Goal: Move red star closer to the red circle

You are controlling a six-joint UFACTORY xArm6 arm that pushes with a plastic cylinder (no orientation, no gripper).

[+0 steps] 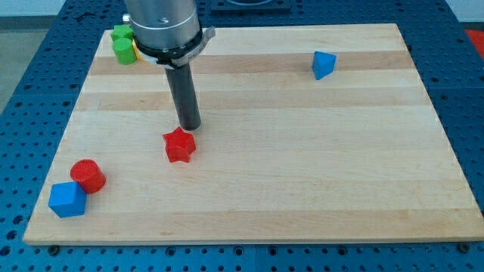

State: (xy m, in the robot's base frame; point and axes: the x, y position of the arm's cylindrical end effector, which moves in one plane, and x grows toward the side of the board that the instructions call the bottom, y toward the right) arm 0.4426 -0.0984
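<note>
The red star (180, 145) lies on the wooden board left of centre. The red circle (88, 175) sits near the board's lower left corner, touching a blue cube (67, 199) just below and left of it. My tip (190, 125) rests on the board just above and slightly right of the red star, very close to it; I cannot tell if they touch. The red circle is well to the left and a little below the star.
A blue triangular block (324, 65) lies at the upper right. Green blocks (122, 44) with a yellow one (135, 54) sit at the upper left corner, partly hidden by the arm's body (162, 26). The wooden board (318, 189) lies on a blue perforated table.
</note>
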